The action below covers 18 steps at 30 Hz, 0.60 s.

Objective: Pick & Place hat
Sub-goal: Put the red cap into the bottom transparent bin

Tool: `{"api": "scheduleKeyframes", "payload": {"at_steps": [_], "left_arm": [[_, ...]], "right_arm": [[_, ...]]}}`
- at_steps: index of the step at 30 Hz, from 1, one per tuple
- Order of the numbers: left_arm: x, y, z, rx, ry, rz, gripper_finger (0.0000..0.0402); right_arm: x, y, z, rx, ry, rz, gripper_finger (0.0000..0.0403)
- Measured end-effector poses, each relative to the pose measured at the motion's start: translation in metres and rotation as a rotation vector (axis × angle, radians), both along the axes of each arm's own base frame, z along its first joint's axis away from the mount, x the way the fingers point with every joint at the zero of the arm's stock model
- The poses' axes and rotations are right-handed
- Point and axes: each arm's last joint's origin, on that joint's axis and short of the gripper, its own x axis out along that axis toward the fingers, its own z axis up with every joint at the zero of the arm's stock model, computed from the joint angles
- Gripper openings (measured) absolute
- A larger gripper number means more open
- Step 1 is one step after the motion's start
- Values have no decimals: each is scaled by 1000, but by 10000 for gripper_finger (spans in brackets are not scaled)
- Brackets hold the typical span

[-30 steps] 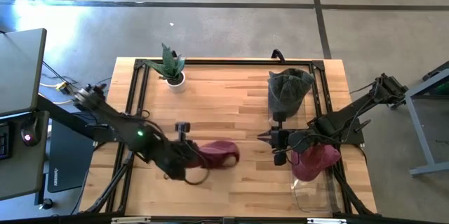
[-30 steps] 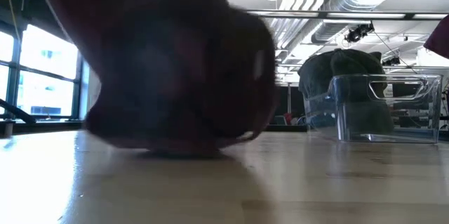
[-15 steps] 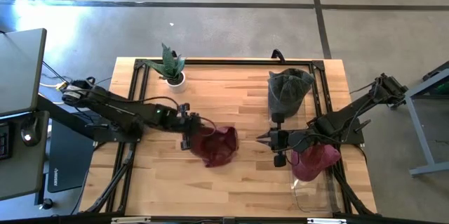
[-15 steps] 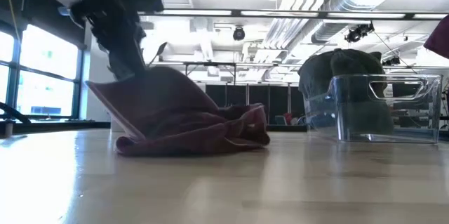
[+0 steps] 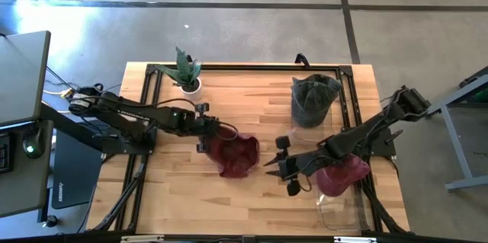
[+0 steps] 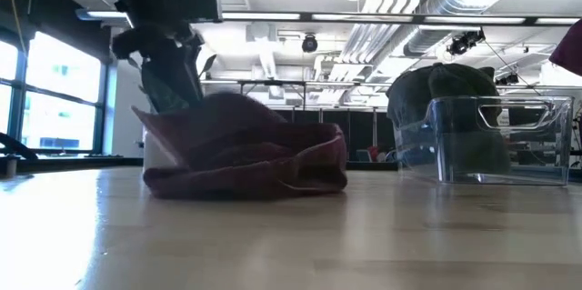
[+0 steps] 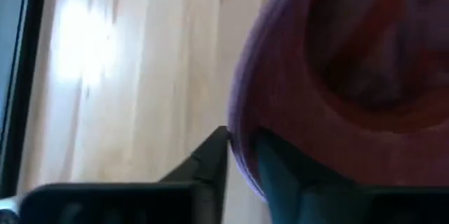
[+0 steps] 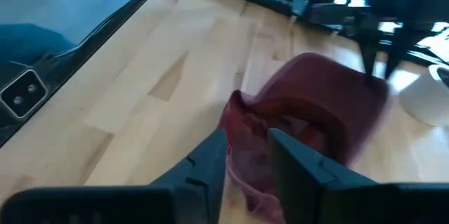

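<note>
Maroon hat: the maroon hat (image 5: pixel 232 155) lies crumpled on the wooden table (image 5: pixel 252 98), a little left of centre; in the low view (image 6: pixel 245 155) it sits flat on the boards with one edge raised.
Left gripper: the left gripper (image 5: pixel 204 138) is at the hat's left edge, its fingers (image 7: pixel 210 161) slightly open at the brim, not gripping it (the left wrist view shows fabric at the narrow gap between them).
Right gripper: the right gripper (image 5: pixel 276 164) hangs just right of the hat, not touching it, pointed toward it; its fingers (image 8: pixel 203 164) stand a little apart with nothing between them, and past them the hat (image 8: pixel 302 122) shows with the left arm behind it.
Between the grippers: only the hat and bare table separate the two; the right arm reaches in from the table's right edge.
Clear bin: a clear plastic bin (image 5: pixel 338 205) sits at the near right corner, and a second maroon hat (image 5: pixel 343 173) lies partly under the right arm, just by the bin.
Dark hat: a dark green hat (image 5: pixel 313 98) rests near the far right side, well apart from the task's hat; in the low view it (image 6: pixel 446 99) rises behind the bin (image 6: pixel 500 140).
Plant: a small potted plant (image 5: pixel 187 71) stands at the far left corner, clear of both arms.
Frame: a black metal frame (image 5: pixel 149 98) runs along the table's edges.
</note>
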Motion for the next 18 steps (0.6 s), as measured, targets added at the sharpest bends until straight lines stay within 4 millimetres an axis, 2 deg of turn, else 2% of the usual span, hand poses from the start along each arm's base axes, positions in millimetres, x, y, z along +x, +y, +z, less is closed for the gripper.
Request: {"api": "scheduleKeyframes", "payload": {"at_steps": [3, 8, 13, 18], "left_arm": [[1, 8, 8, 11, 16, 24, 131], [-6, 12, 44, 53, 1, 116, 199], [-8, 0, 62, 44, -40, 137, 214], [-13, -25, 49, 27, -38, 79, 215]], "right_arm": [[12, 6, -6, -2, 29, 34, 128], [35, 12, -19, -3, 130, 98, 162], [65, 18, -35, -103, 219, 130, 180], [95, 19, -37, -236, 337, 150, 181]]}}
